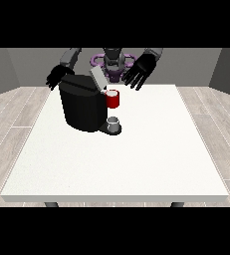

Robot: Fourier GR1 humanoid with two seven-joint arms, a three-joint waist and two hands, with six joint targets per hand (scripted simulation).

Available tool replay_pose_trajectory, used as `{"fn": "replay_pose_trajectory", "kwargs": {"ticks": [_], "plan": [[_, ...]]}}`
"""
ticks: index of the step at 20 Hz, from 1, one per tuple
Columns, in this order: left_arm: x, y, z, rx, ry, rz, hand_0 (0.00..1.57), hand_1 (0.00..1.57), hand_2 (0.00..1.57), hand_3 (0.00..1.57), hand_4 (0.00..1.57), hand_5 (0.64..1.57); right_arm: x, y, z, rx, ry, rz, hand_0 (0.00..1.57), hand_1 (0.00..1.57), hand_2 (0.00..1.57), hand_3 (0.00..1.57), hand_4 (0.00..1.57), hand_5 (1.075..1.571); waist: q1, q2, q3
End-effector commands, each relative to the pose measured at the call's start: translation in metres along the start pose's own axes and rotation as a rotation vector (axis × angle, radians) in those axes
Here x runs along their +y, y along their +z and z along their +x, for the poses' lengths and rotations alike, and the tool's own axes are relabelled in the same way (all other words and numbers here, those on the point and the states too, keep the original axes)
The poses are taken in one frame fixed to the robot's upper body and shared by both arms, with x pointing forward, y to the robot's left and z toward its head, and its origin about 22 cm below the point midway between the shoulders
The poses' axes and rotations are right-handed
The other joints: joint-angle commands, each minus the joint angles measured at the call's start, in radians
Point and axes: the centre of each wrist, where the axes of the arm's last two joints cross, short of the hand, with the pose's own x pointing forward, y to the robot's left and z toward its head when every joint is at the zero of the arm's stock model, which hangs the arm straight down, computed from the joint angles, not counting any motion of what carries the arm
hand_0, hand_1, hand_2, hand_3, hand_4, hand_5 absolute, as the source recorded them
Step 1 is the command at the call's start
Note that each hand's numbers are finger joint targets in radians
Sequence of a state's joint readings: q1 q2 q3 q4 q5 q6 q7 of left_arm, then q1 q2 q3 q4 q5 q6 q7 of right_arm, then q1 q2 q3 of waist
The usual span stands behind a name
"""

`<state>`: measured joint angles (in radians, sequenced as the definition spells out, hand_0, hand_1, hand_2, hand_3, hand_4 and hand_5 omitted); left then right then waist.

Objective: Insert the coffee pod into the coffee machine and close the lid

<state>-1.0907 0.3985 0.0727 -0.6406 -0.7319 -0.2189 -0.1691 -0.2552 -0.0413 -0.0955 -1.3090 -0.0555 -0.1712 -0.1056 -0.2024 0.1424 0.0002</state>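
The coffee machine [82, 107] stands near the table's [151, 164] far edge, lid [97, 78] raised – both hands [140, 71] [58, 76] hover spread, holding nothing – wide bare tabletop toward the near edge.

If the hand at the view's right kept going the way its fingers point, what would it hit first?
Probably the red pod holder on the black coffee machine; the open hand points down toward it, though depth is unclear.
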Motion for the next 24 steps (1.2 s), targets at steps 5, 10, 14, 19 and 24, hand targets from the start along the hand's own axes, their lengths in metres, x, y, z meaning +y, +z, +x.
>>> {"fn": "replay_pose_trajectory", "kwargs": {"ticks": [5,10,14,19,24], "plan": [[-0.07,0.011,-0.022,0.004,0.466,0.053,0.0,0.0,0.0,0.0,0.08,1.571,-0.023,0.021,-0.021,0.097,0.018,-0.067,0.0,0.0,0.0,0.0,0.4,1.571,0.082,-0.16,-0.0014],[-0.154,0.043,-0.046,0.066,0.748,-0.003,0.0,0.0,0.0,0.0,0.0,1.571,-0.06,0.043,-0.036,0.138,0.047,-0.09,0.0,0.0,0.0,0.0,0.49,1.571,0.162,-0.298,-0.0007],[-0.166,0.068,-0.073,0.101,0.814,0.037,0.0,0.0,0.0,0.0,0.0,1.571,-0.061,0.028,-0.006,0.122,0.082,-0.002,0.0,0.0,0.0,0.0,0.39,1.571,0.183,-0.345,-0.0012],[-0.194,0.077,-0.068,0.163,0.95,0.025,0.0,0.0,0.0,0.0,0.09,1.571,-0.039,0.021,0.012,0.067,0.081,0.113,0.0,0.0,0.0,0.0,0.12,1.571,0.211,-0.383,-0.0005],[-0.216,0.1,-0.073,0.164,1.024,-0.022,0.0,0.0,0.0,0.0,0.0,1.571,-0.043,0.01,0.029,0.043,0.069,0.119,0.0,0.0,0.0,0.0,0.0,1.571,0.277,-0.387,-0.0001]]}}
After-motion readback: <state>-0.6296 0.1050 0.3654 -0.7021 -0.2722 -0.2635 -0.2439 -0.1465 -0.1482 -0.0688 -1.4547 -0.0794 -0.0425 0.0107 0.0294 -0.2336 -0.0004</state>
